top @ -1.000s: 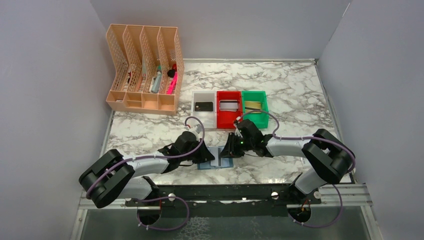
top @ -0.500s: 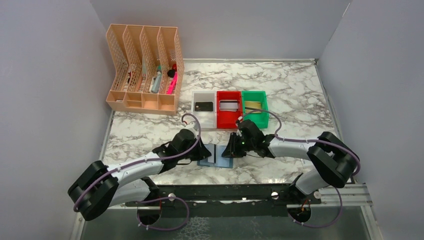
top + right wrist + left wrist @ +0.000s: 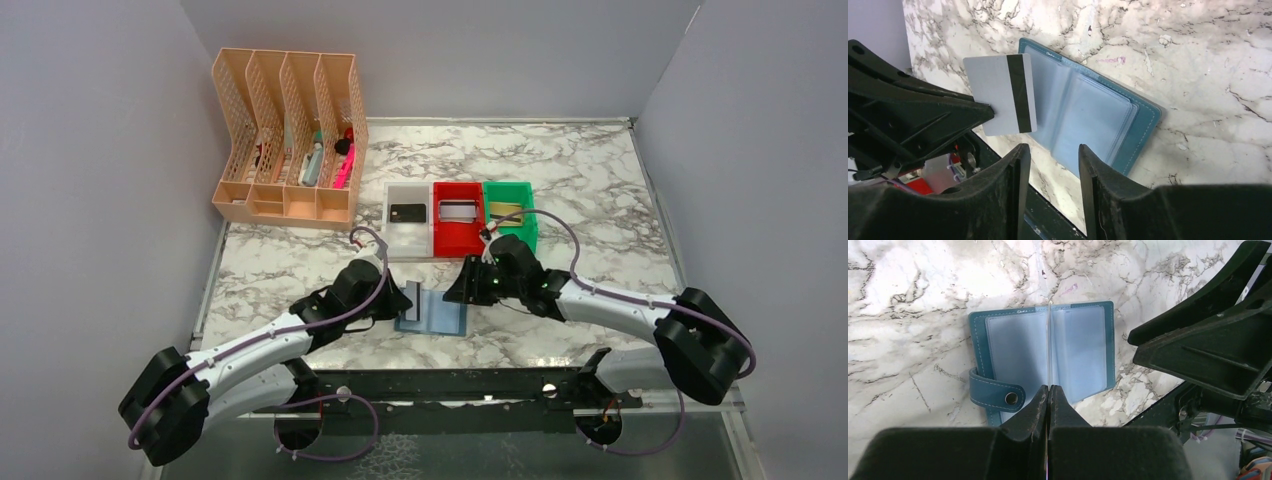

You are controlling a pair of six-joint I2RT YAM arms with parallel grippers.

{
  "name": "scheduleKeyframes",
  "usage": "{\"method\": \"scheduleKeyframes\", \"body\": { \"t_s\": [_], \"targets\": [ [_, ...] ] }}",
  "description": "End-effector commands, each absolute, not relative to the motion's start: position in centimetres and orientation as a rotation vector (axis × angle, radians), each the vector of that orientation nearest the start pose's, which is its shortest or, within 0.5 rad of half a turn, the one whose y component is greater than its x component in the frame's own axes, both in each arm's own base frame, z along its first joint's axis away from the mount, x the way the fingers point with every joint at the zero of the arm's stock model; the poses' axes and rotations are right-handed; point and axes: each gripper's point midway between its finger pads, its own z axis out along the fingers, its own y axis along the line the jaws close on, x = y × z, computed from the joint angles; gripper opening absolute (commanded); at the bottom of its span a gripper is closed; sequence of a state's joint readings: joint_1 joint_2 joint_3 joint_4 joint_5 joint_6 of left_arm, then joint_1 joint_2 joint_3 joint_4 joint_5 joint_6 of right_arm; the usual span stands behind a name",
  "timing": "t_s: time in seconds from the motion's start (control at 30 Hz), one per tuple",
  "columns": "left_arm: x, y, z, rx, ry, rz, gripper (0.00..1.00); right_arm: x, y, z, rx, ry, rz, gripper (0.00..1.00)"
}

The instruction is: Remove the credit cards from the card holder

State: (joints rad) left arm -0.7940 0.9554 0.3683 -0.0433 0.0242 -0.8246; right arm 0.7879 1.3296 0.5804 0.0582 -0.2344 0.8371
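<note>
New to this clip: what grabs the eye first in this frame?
The left gripper pinches a pale credit card with a black stripe, on edge above the open blue card holder at the near middle of the marble table. The right gripper hangs open beside it.

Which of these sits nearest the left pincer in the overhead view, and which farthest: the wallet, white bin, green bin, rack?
1. Wallet, right beside the left pincer, which grips a card.
2. White bin, straight behind it.
3. Green bin, behind and off to the right.
4. Rack, far back left corner.
</note>
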Motion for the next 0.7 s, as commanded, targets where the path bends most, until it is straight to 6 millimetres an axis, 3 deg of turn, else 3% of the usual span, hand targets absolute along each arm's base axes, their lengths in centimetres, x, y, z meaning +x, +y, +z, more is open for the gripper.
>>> {"method": "scheduleKeyframes", "body": {
  "t_s": [0.0, 0.33, 0.5, 0.67],
  "targets": [
    [18.6, -23.9, 9.4, 0.012, 2.280, -0.936, 0.00, 19.2, 28.4, 7.3, -0.070, 2.458, 1.026, 0.49],
    [18.2, -25.0, 11.4, 0.127, 2.221, -1.041, 0.00, 19.5, 28.3, 7.8, 0.006, 2.364, 1.129, 0.53],
    [18.0, -25.1, 13.3, 0.154, 2.157, -1.139, 0.00, 19.3, 28.3, 9.5, 0.024, 2.225, 1.243, 0.55],
    [17.1, -26.1, 14.6, 0.144, 2.080, -1.325, 0.00, 18.3, 29.0, 11.8, -0.070, 2.133, 1.366, 0.56]
  ]
}}
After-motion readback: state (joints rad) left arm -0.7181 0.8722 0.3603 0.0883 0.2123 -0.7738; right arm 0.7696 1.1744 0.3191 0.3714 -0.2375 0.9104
